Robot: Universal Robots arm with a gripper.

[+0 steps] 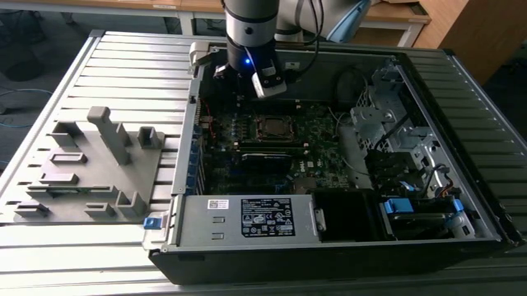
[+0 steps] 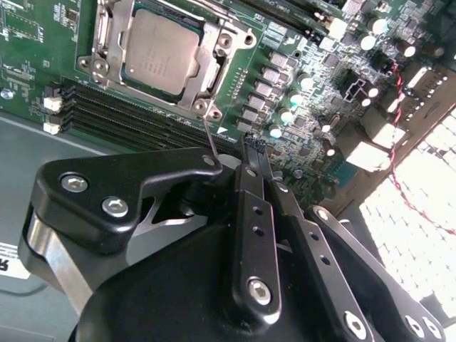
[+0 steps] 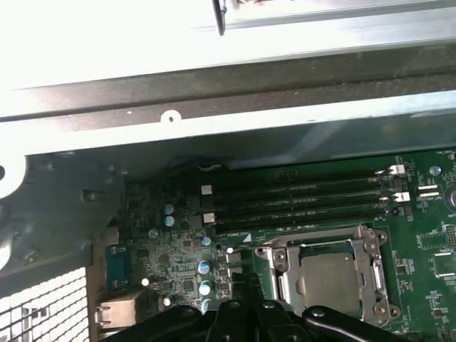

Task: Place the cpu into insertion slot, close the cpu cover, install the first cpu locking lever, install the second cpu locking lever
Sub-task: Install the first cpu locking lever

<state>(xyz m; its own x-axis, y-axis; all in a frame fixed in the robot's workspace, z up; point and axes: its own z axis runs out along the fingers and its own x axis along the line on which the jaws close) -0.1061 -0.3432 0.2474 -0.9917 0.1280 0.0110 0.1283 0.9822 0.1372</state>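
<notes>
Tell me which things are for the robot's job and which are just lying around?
For the job: cpu, cpu cover, locking lever, hand.
Just lying about: memory slots, power supply box, grey holder tray.

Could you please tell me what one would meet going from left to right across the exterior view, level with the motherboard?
Grey moulded fixture → case's left wall → cpu → silvery drive cage.
</notes>
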